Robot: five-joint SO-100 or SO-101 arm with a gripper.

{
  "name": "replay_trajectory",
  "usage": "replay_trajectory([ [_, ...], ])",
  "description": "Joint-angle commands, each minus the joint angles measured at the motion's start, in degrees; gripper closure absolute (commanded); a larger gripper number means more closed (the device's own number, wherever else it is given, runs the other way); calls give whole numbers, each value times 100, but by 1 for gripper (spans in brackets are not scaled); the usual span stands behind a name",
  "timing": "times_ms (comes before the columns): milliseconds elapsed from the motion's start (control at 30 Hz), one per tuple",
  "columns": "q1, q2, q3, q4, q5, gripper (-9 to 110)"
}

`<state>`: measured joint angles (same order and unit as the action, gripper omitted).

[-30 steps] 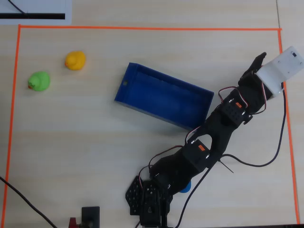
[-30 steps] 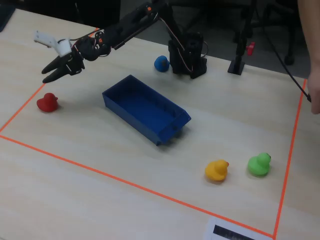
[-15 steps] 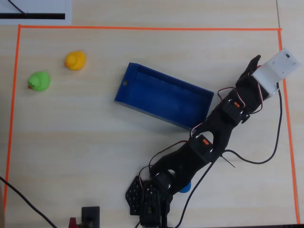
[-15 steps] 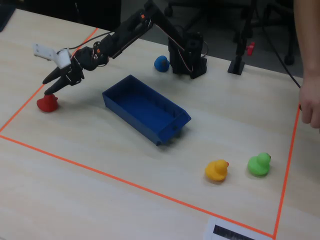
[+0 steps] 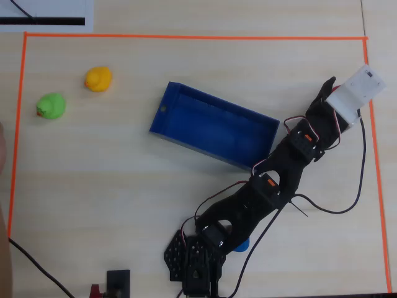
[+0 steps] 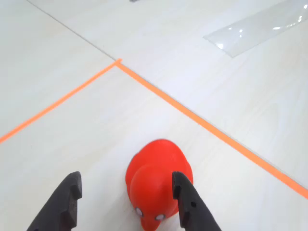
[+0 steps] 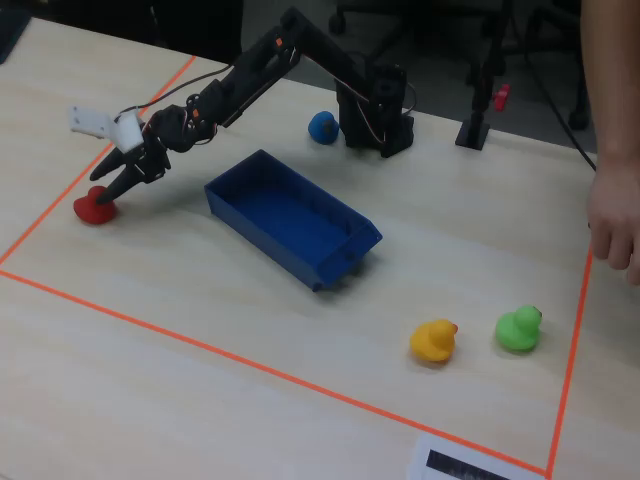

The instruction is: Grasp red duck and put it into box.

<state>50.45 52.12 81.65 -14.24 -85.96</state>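
The red duck (image 6: pixel 159 180) sits on the table facing the wrist camera, just inside the orange tape corner. My gripper (image 6: pixel 126 186) is open and low over it. The duck lies between the two black fingers, close against the right finger (image 6: pixel 185 204), with a wide gap to the left one. In the fixed view the gripper (image 7: pixel 108 192) reaches down onto the red duck (image 7: pixel 90 208) at the far left. The blue box (image 7: pixel 285 215) stands open to the right of it. In the overhead view the box (image 5: pixel 217 127) is mid-table and the gripper (image 5: pixel 327 90) hides the duck.
A yellow duck (image 7: pixel 433 340) and a green duck (image 7: pixel 519 329) stand at the right of the fixed view. A blue duck (image 7: pixel 322 127) sits beside the arm's base (image 7: pixel 377 110). Orange tape (image 7: pixel 200 345) frames the work area. A person's hand (image 7: pixel 615 220) hangs at the right edge.
The gripper has come down from above the table to the red duck and now straddles it, still open. The person's hand at the right has moved further into view.
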Motion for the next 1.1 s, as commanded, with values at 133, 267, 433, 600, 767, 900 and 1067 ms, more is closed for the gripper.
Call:
replay_trajectory([
  [133,62,-79,-413,-105,-114,75],
  [267,62,-220,-571,-62,-123,75],
  [433,62,-431,-826,-35,-123,75],
  [600,70,-659,-976,-35,-229,75],
  [767,79,-870,-1169,-26,-325,76],
  [900,88,-1028,-1397,79,-325,78],
  [1067,88,-1169,-1608,141,-325,80],
])
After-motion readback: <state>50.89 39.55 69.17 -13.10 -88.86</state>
